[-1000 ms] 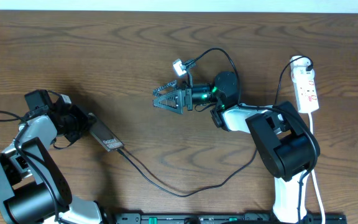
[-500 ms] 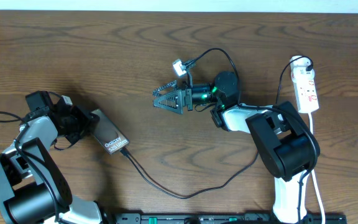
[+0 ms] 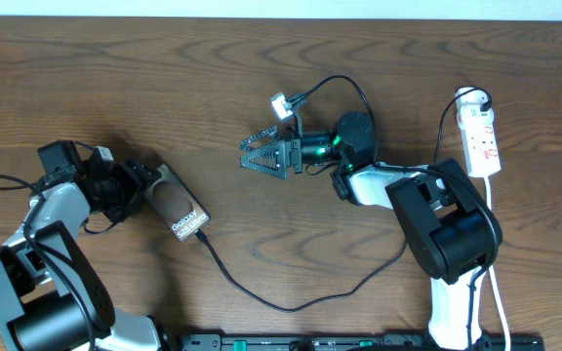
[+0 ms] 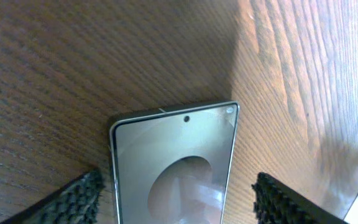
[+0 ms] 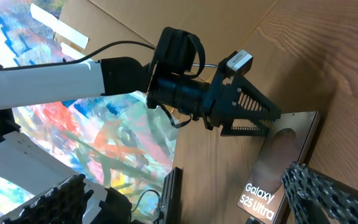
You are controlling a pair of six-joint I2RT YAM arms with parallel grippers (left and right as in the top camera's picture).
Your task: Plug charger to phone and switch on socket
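Phone (image 3: 177, 206) lies glossy face up on the wooden table (image 3: 115, 78), lettered "Galaxy S25 Ultra" in white near the end where the charger (image 3: 261, 297) meets it. Left gripper (image 3: 150, 188) straddles the phone's opposite end, the one with the camera hole. Its jaws are spread wide, each finger (image 4: 73, 202) standing just clear of a long edge, so it grips nothing. Right gripper (image 3: 245, 156) is well apart from the phone and points toward it, jaws fully spread and empty. Socket (image 3: 482, 136) lies farther still from the phone, beyond that gripper, its red marks too small to read. The black charger loops away from the phone under the right arm toward the socket.
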